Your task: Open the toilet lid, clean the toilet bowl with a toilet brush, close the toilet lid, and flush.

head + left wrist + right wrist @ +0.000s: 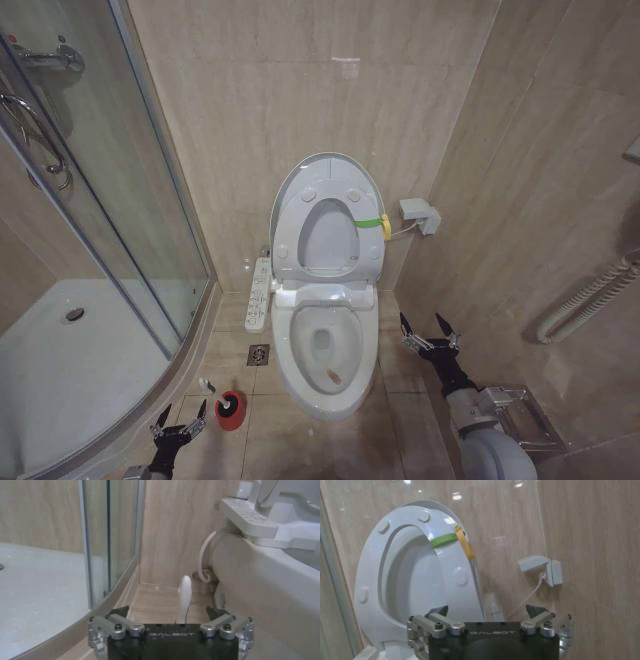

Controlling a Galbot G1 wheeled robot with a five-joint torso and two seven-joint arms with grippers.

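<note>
Against the beige tiled wall (pixel 300 90), the toilet lid (pixel 327 172) stands raised and upright, with the ring-shaped seat (pixel 330 235) tipped up against it; a yellow-green band (pixel 371 224) wraps the seat's right side. Below, the toilet bowl (pixel 300 370) lies open, a brownish stain (pixel 334 377) showing on its inner floor, and a white control strip (pixel 259 293) runs along its left side. The toilet brush (pixel 207 386) stands on the floor just left of the bowl, its pale handle rising from a small red holder (pixel 232 411). The left gripper (pixel 179 421) hovers low beside the curved glass shower enclosure (pixel 110 230), its fingers spread wide and holding nothing; in the left wrist view the brush handle (pixel 185 592) stands upright just ahead of that gripper (pixel 170 619), between its open fingers but apart from them. The right gripper (pixel 429 330) hangs to the right of the bowl, likewise spread wide and empty, near a wall socket (pixel 420 214). From the right wrist view, this gripper (pixel 487 614) faces the raised lid (pixel 375 558) and seat.
</note>
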